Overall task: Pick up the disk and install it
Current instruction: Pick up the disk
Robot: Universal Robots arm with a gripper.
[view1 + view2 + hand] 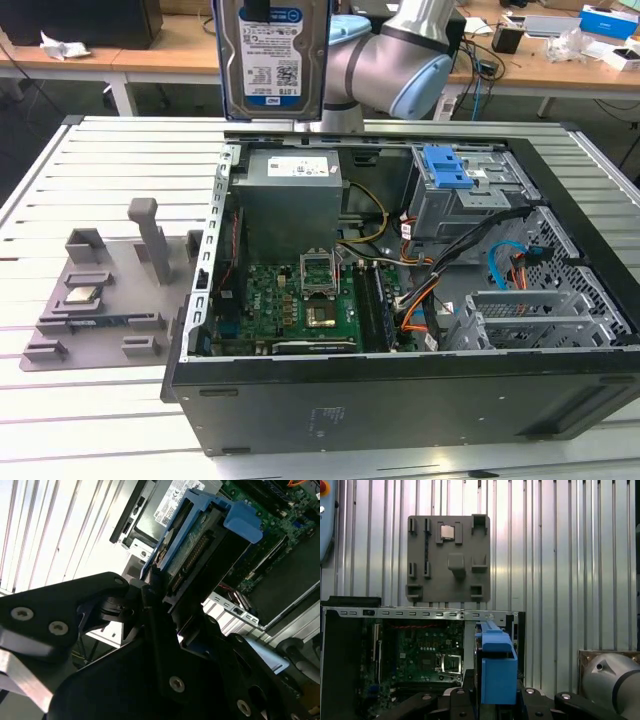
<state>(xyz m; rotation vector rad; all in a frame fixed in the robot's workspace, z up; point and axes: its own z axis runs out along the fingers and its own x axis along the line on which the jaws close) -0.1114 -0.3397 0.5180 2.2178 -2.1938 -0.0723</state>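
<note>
The disk (272, 55) hangs upright with its label side showing, high over the back of the open computer case (400, 385), near the power supply (290, 200). It is silver with a white-and-blue label and a blue bracket around its edges. My gripper (257, 8) grips it from above, at the exterior view's top edge. In the second wrist view the black fingers (150, 597) clamp the disk (195, 540) at its connector end. The first wrist view looks along the disk's blue bracket (497, 667), down onto the case.
Inside the case lie the motherboard (300, 300) and loose cables (500, 260). A grey drive cage with a blue latch (447, 170) sits at the back. A grey fixture plate (100, 300) holding a small CPU chip (80, 295) lies on the slatted table at the exterior view's left.
</note>
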